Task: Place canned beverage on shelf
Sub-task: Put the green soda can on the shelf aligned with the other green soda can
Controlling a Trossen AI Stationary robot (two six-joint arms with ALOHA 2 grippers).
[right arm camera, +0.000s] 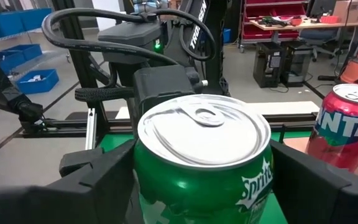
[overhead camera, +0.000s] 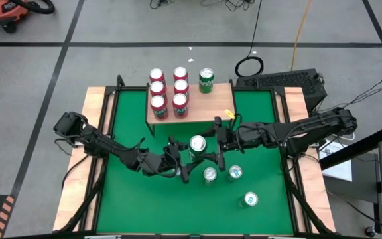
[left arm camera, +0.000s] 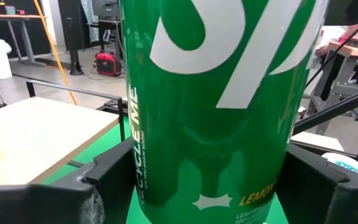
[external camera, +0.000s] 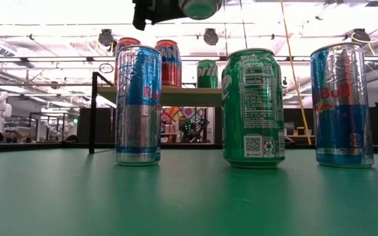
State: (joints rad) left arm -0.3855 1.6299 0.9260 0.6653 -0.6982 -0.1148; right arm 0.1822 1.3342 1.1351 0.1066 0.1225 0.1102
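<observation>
Canned beverage under handling is a green Sprite can point(overhead camera: 197, 144), upright and raised above the green table point(overhead camera: 131, 199), short of the light-wood shelf point(overhead camera: 207, 103) carrying seven cans. Left gripper point(overhead camera: 190, 161) is clamped on its body; right gripper point(overhead camera: 212, 136) flanks its upper part, contact indeterminate. Three cans point(overhead camera: 231, 180) stand on the table nearby.
</observation>
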